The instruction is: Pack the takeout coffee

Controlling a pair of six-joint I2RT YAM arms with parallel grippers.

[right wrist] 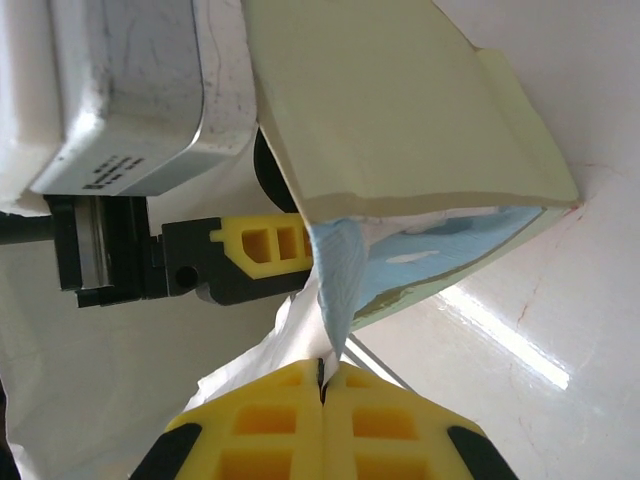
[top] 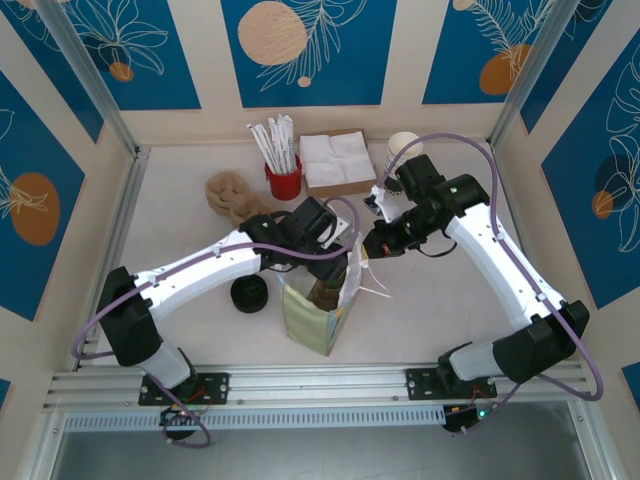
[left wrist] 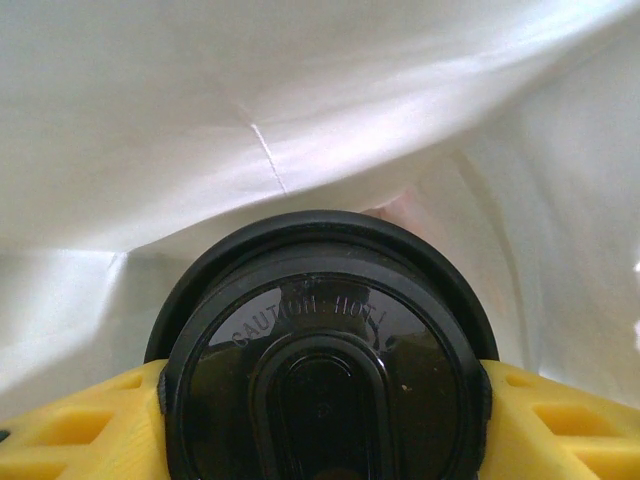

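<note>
The left claw (left wrist: 320, 445) is clamping the takeout coffee (left wrist: 320, 330) inside the paper bag (top: 305, 322), whose rim the right claw (right wrist: 322, 385) is pinching tightly to hold it open, so I am judging that only setting down and releasing is remaining.

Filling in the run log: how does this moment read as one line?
phase: bagging | left gripper: shut on takeout coffee, inside paper bag | right gripper: shut on paper bag rim

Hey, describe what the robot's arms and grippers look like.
Left arm and right arm have white links with black joints and bases, each trailing a looping purple cable. Fingers are yellow, moulded with square pockets, on black mounts.
</note>
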